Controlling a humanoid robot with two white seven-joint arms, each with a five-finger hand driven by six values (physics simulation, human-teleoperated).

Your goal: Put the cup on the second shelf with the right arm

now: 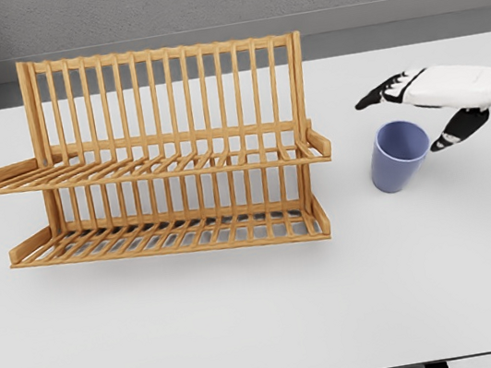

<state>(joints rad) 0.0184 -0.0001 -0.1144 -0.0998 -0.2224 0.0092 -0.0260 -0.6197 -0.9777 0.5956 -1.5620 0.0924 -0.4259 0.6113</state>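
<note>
A grey wall stands behind one white table (249, 323), which fills most of the head view. On it stands one wooden dish rack (161, 151) with two slatted shelves, an upper and a lower, and a tall slatted back; both shelves hold nothing. One blue cup (398, 155) stands upright on the table to the right of the rack, near its right end but apart from it, roughly level with the gap between the two shelves. One hand shows: the right hand (430, 108), white with black fingers, reaches in from the right edge and sits just beyond and right of the cup. Its fingers (379, 93) are spread, the thumb (457, 130) angled down close beside the cup's rim; it grips nothing. Whether the thumb touches the cup cannot be told.
</note>
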